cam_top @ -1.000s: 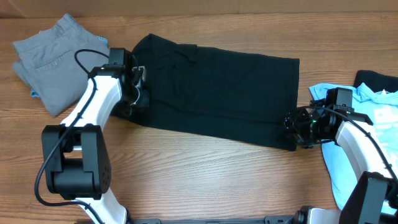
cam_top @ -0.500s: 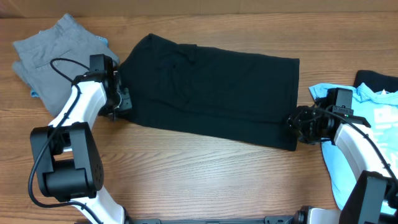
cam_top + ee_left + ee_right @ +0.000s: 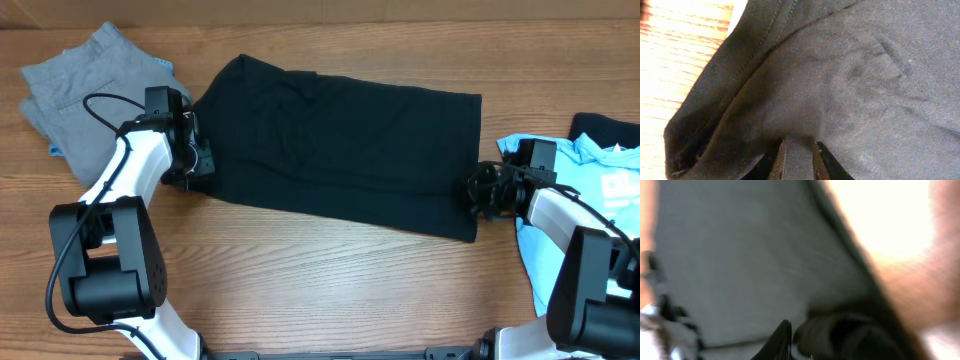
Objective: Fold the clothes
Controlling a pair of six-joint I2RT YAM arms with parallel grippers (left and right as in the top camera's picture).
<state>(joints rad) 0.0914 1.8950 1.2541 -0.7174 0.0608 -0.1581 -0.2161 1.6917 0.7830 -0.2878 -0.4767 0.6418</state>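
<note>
Wood tbl (image 3: 330, 290) w/ tan board (image 3: 400, 10) at back.

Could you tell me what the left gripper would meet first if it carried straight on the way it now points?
The black T-shirt: the left gripper points right into its fabric near the hem, though exact depth is unclear.

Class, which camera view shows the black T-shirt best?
Overhead: the whole black T-shirt shows, folded into a long band. Left wrist view: only a close-up of a seamed edge. Right wrist view: a blurred patch of cloth.
</note>
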